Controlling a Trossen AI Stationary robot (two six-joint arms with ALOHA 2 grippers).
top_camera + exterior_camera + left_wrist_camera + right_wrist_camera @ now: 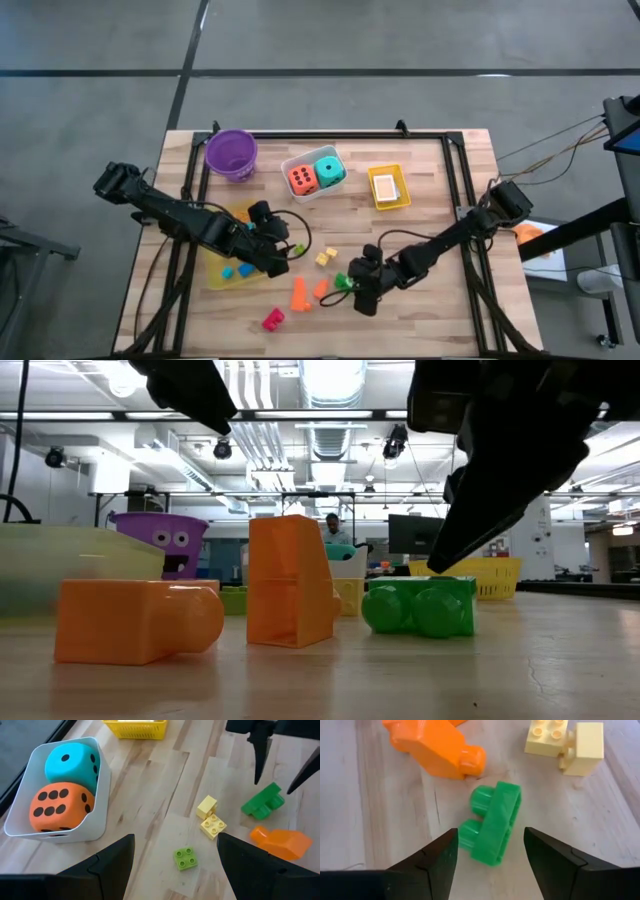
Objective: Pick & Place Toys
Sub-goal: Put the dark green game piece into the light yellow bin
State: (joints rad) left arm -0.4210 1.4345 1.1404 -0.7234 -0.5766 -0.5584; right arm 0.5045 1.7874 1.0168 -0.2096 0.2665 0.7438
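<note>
Judging from how things are lying, the sorting is sitting only partway done. The two foam dice (315,175) are resting in the white tray (297,159) near the table's far edge, a card (385,186) is lying in the small yellow tray (401,201) beside it, and two blue blocks (236,270) are sitting in the big yellow tray (212,276) by the left edge.

Left loose on the table (430,165) — two orange blocks (307,292), two pale yellow ones (326,257), a green block (492,822), a small lime one (184,858) and a pink one (272,319) toward the near edge.

The right gripper (490,852) is hovering over the green block, fingers wide apart and gripping nothing. The left gripper (175,855) is hanging by the big yellow tray — fingers spread, also empty.
</note>
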